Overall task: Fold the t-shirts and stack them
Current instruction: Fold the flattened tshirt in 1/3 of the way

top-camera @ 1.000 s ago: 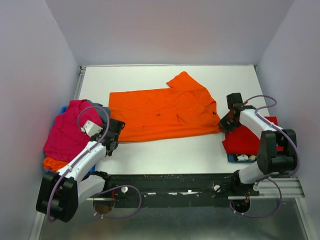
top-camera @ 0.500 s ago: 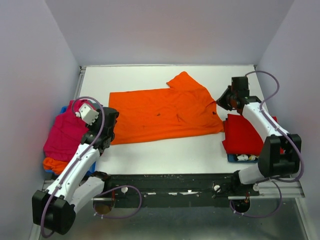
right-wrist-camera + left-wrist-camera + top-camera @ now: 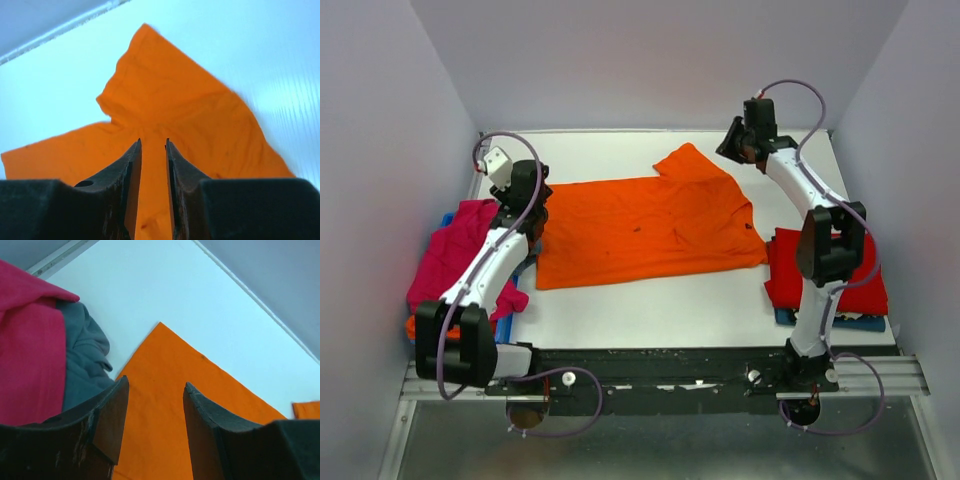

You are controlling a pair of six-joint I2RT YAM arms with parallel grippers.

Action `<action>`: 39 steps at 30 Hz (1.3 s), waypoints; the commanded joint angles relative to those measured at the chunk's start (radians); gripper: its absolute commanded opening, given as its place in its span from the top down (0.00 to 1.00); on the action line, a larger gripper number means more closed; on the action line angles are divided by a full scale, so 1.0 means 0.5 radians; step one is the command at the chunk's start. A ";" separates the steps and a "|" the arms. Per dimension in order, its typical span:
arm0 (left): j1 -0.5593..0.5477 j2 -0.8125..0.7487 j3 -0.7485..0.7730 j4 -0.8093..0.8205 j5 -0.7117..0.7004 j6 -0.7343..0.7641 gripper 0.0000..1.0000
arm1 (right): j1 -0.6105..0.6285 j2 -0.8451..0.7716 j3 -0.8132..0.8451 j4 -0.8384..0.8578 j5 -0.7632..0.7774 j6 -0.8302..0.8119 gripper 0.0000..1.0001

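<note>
A bright orange t-shirt (image 3: 645, 225) lies spread flat in the middle of the table, one sleeve pointing to the far side. My left gripper (image 3: 532, 200) hovers over its far left corner (image 3: 160, 327). Its jaws are open and nothing is between them, with orange cloth (image 3: 160, 410) showing below. My right gripper (image 3: 730, 148) hangs above the far sleeve (image 3: 150, 75), jaws a narrow gap apart and empty. A red t-shirt (image 3: 820, 270) lies folded at the right on a blue one (image 3: 865, 322). A magenta t-shirt (image 3: 445, 260) and a grey-blue one (image 3: 85, 360) lie heaped at the left.
The grey enclosure walls (image 3: 650, 60) stand close around the white table (image 3: 650, 305) on three sides. Below the magenta cloth in the left heap, a bit of orange cloth (image 3: 425, 325) shows. The arm bases and a black rail (image 3: 660, 365) run along the near edge.
Both grippers have left the orange t-shirt's near corners and swung to its far side. Both have opened. The shirt lies flat where it was let go.
</note>
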 commanded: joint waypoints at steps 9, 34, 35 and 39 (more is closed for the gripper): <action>0.268 0.819 0.538 0.079 0.356 0.109 0.42 | 0.021 1.003 1.314 -0.380 -0.003 -0.144 0.55; 0.229 0.828 0.339 0.211 0.498 -0.004 0.44 | -0.037 0.476 0.250 -0.356 0.513 -0.189 0.60; 0.213 0.813 0.317 0.223 0.494 -0.017 0.44 | -0.037 0.470 0.238 -0.368 0.513 -0.186 0.60; 0.155 0.755 0.253 0.239 0.452 -0.038 0.44 | -0.043 0.494 0.235 -0.438 0.540 -0.189 0.59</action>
